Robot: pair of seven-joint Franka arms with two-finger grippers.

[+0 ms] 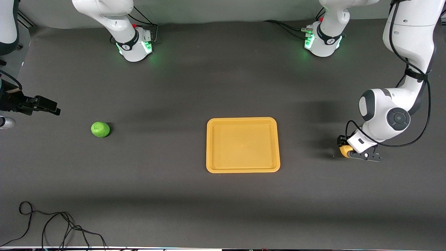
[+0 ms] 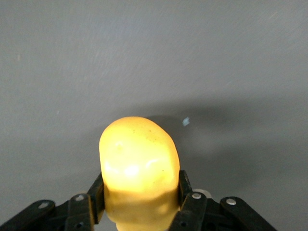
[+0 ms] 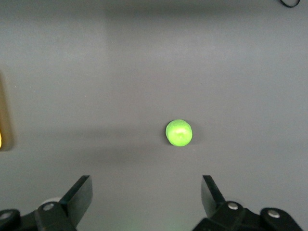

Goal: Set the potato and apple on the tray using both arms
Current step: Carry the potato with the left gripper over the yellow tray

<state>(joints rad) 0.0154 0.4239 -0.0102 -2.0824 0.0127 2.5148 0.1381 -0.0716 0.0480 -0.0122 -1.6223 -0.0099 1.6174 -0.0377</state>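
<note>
The potato (image 1: 345, 150), yellow-orange and lumpy, is low at the table toward the left arm's end, beside the tray (image 1: 243, 144). My left gripper (image 1: 349, 152) is shut on the potato; in the left wrist view the fingers (image 2: 186, 185) press both sides of the potato (image 2: 137, 154). The green apple (image 1: 100, 129) lies on the mat toward the right arm's end. My right gripper (image 1: 48, 106) is up over the mat near the apple, open and empty. In the right wrist view the apple (image 3: 179, 133) shows apart from the open gripper (image 3: 147, 185). The tray holds nothing.
A loose black cable (image 1: 52, 226) lies at the table's edge nearest the front camera, toward the right arm's end. The arm bases (image 1: 134, 45) stand along the edge farthest from that camera. The tray's rim (image 3: 2, 115) shows at the edge of the right wrist view.
</note>
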